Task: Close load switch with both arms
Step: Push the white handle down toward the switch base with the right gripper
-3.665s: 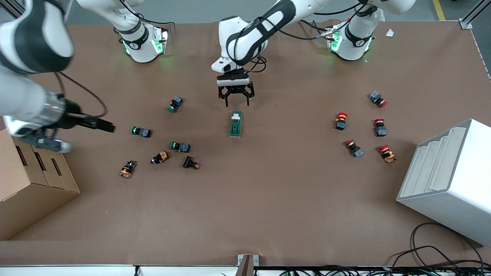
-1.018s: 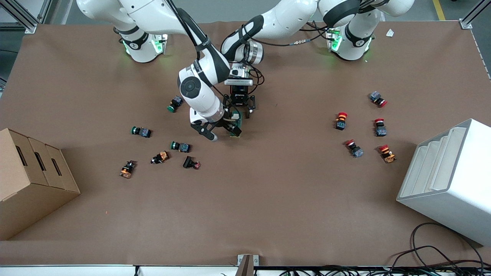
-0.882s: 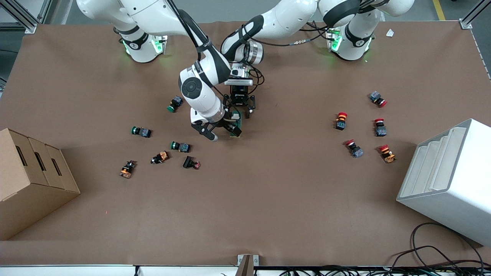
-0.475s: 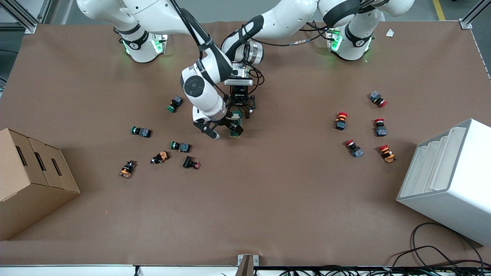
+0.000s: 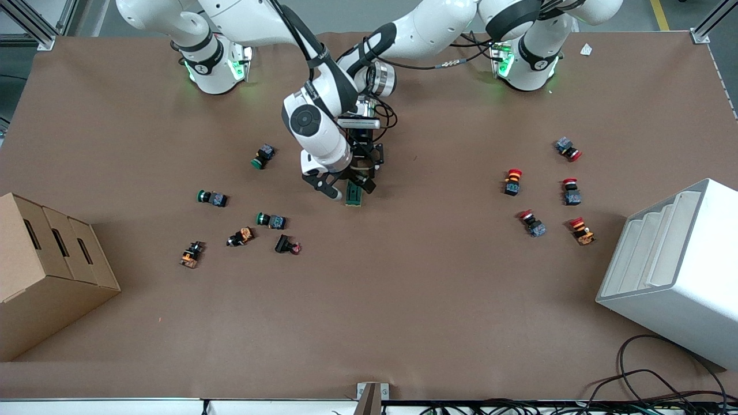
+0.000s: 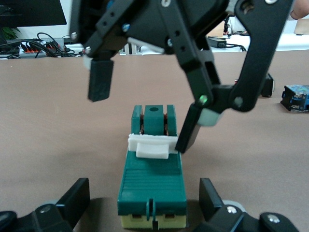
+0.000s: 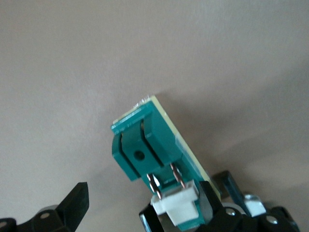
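No readable text, label, brand or number is showing anywhere, neither on the load switch [image 6: 152,188] lying between the open left gripper [image 6: 145,203] fingers nor on anything around them.

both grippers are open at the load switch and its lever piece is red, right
Not quite: the lever piece is white, as the left wrist view shows. The rest holds: the left gripper and right gripper are both open at the load switch.

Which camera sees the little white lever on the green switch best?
The left wrist view: the white lever lies in full sight across the load switch, with the right gripper over it. The right wrist view shows it partly cut off. In the front view the arms hide it.
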`<state>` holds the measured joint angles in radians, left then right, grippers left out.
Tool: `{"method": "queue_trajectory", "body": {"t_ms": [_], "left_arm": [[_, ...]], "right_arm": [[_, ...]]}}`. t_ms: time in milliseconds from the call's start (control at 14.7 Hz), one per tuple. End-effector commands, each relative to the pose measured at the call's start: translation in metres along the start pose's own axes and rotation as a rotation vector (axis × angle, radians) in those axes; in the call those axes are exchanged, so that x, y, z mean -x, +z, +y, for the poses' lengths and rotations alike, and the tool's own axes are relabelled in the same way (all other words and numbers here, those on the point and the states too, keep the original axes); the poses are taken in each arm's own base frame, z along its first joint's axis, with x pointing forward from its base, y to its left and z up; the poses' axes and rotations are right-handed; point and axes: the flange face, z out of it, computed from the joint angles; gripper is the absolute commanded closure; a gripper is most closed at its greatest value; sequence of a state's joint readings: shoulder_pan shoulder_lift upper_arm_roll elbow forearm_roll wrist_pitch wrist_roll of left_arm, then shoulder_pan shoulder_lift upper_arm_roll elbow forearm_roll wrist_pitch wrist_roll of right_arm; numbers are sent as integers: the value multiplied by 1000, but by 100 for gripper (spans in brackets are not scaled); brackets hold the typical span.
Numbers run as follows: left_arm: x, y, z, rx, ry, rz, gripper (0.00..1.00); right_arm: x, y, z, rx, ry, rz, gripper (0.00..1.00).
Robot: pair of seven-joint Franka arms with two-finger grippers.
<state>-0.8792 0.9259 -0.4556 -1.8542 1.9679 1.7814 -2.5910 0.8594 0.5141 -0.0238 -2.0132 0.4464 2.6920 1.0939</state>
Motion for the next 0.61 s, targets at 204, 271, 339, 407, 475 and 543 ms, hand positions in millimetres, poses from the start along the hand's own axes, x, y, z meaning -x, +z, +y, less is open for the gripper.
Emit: {"method": "queue_trajectory", "body": {"t_ms": [204, 271, 339, 407, 475, 543], "left_arm": [[6, 4, 3, 12, 7, 15, 0], [5, 4, 3, 12, 6, 16, 0], [3, 4, 4, 12, 4, 17, 0], [3, 4, 4, 12, 4, 17, 0], [2, 4, 4, 12, 3, 18, 0], [1, 5, 4, 10, 3, 18, 0]], "right_arm": [[15, 21, 7, 20, 9, -3, 0], [15, 20, 7, 20, 10, -3, 0], [15, 19, 5, 17, 13, -4, 0], [14, 17, 3, 11, 22, -3, 0], [13, 15, -1, 2, 39, -3, 0], [13, 12, -6, -8, 46, -3, 0]]}}
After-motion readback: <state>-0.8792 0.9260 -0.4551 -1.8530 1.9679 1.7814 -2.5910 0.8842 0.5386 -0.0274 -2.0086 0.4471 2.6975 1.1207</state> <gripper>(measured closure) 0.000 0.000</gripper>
